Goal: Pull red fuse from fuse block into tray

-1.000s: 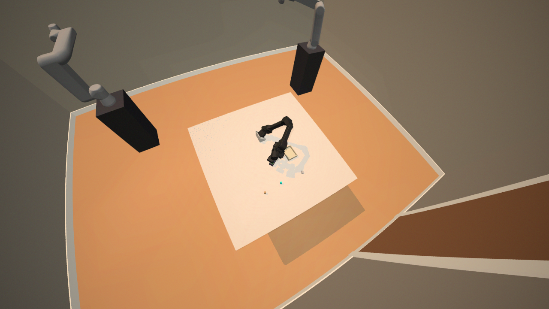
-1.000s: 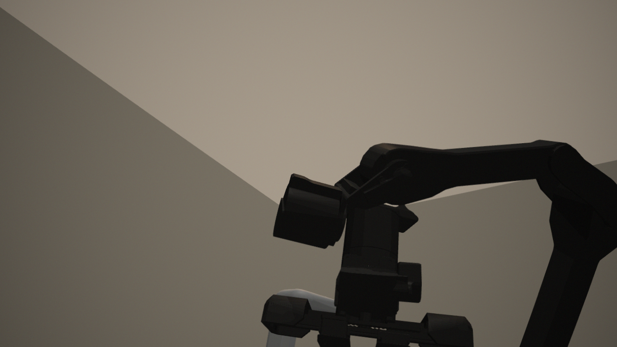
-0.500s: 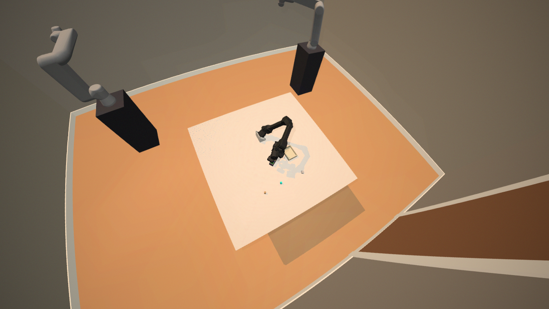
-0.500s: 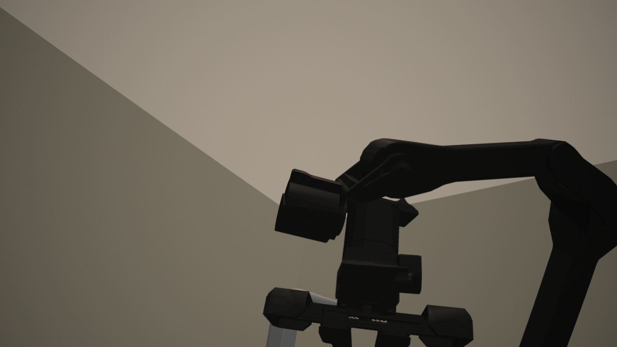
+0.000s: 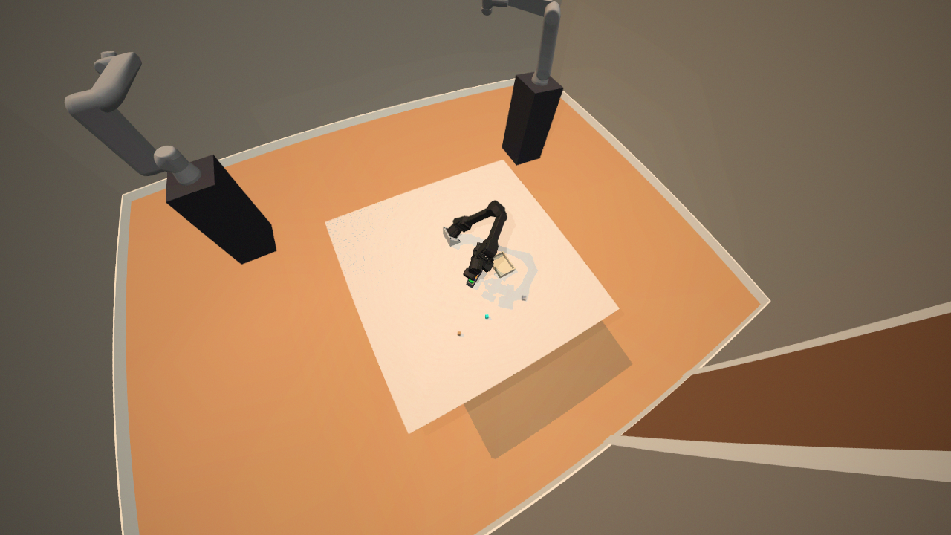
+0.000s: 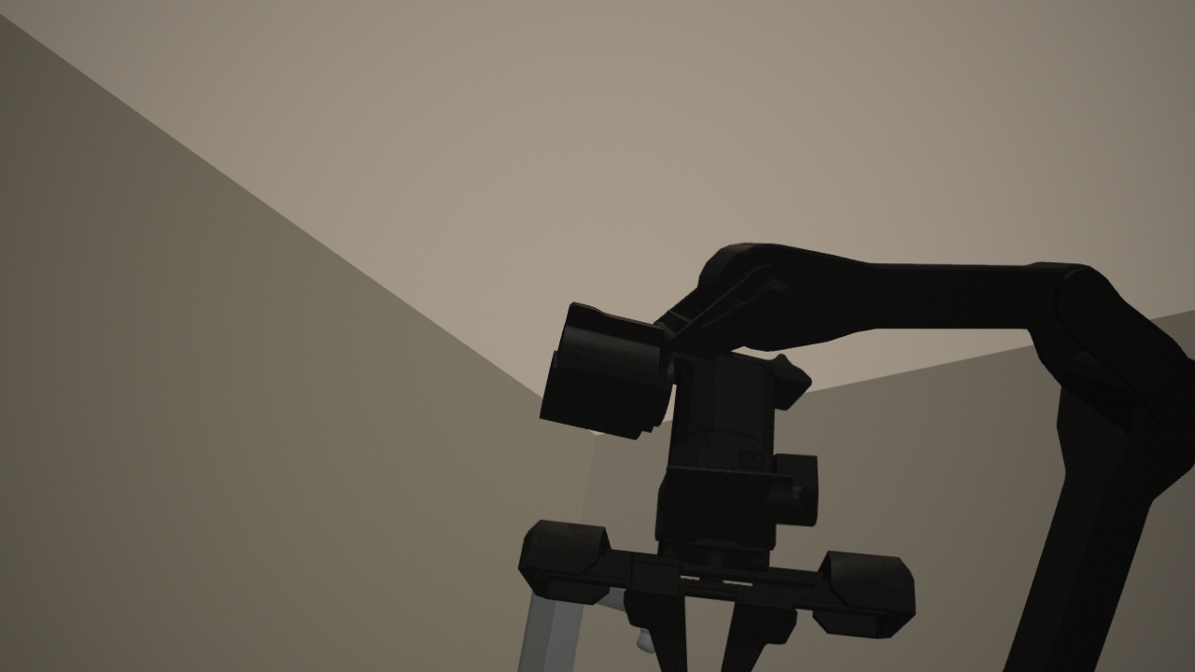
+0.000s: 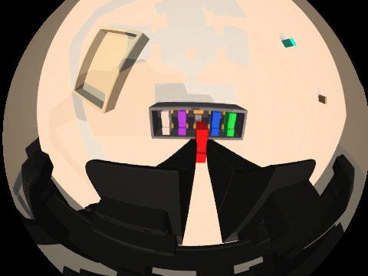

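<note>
Extraction of the red fuse (image 7: 202,142) is the step in hand. The gripper (image 7: 202,150) is clamped on the red fuse, one jaw on each side of it. In the wrist view the red fuse stands upright over the middle slot of the fuse block (image 7: 198,122), raised above the white fuse (image 7: 165,123), purple fuse (image 7: 181,123), blue fuse (image 7: 216,124) and green fuse (image 7: 231,124), which sit in their slots. Whether its lower end is fully clear of the fuse block cannot be told.

The tray (image 7: 110,67) lies near the fuse block, up and to the left of it in the wrist view, with its floor bare.

Next move, as judged: lift straight up until the red fuse clears the fuse block, then traverse toward the tray at that height, passing above the white and purple fuses without contact. Lower into the tray, then part the jaws.
</note>
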Available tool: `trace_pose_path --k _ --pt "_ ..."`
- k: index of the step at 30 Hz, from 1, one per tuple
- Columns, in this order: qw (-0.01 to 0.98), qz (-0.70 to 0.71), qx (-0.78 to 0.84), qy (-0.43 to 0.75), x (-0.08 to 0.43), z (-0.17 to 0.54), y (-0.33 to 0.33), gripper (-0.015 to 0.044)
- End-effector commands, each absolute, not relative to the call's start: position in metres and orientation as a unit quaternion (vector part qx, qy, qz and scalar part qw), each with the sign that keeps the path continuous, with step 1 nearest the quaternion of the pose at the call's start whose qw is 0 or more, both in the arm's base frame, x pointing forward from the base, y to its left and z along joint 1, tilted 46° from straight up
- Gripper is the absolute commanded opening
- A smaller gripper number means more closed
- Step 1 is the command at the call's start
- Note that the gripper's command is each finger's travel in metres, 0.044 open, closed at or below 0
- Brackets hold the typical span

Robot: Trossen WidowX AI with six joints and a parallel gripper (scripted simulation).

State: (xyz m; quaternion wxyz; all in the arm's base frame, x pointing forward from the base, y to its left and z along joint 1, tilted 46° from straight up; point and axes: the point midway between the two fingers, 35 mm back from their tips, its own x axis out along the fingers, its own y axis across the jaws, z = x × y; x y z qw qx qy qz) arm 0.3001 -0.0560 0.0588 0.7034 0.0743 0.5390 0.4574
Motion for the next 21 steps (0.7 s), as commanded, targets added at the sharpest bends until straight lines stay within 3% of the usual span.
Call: trace_pose_path --k 1,21 --pt "0.705 0.457 0.069 0.538 0.302 0.062 -0.06 0.0" --pt "0.706 0.455 0.068 0.538 0.304 0.17 0.043 0.0"
